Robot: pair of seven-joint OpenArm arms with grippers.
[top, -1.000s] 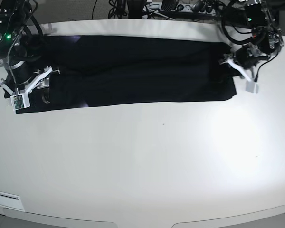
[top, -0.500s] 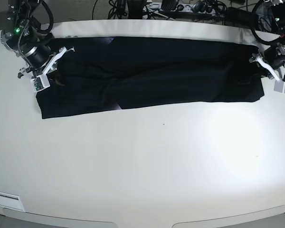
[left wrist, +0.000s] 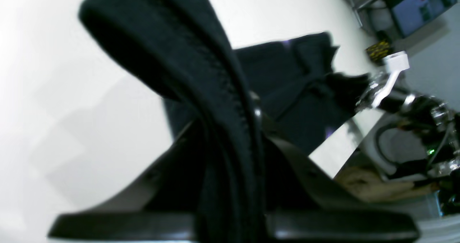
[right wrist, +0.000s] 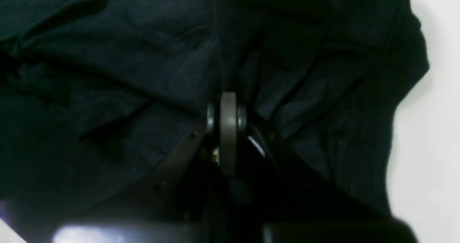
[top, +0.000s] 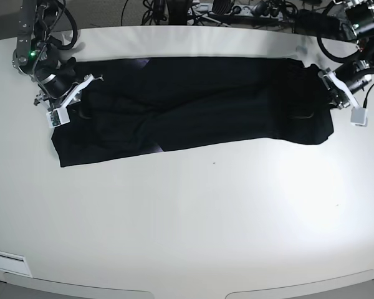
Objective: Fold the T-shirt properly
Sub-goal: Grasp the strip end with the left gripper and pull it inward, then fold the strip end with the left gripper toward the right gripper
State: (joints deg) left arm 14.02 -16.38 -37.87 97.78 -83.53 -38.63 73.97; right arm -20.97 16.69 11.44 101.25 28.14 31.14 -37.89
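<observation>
Since half a second ago the T-shirt [top: 193, 103] has been carried a little toward the right arm's side and its long band still lies spread out, the front edge running roughly straight. It lies across the far half of the surface [top: 193, 224], folded lengthwise into a wide dark strip, with both ends lifted slightly.

The biggest risk is the whole strip skewing: if the two arms travel at different speeds or heights, the band twists and the earlier lengthwise fold slides open. Slack in the middle could also drag on the surface and bunch into creases when the ends are brought together.

Next, a grip could fail. The left tool [top: 336, 90] is pinching a thick rolled hem, plain in the left wrist view; so many layers may creep out under tension. The right tool [top: 68, 99] looks pressed together on wrinkled cloth in its wrist view, possibly holding only the top layer, which would leave the lower layer behind.
</observation>
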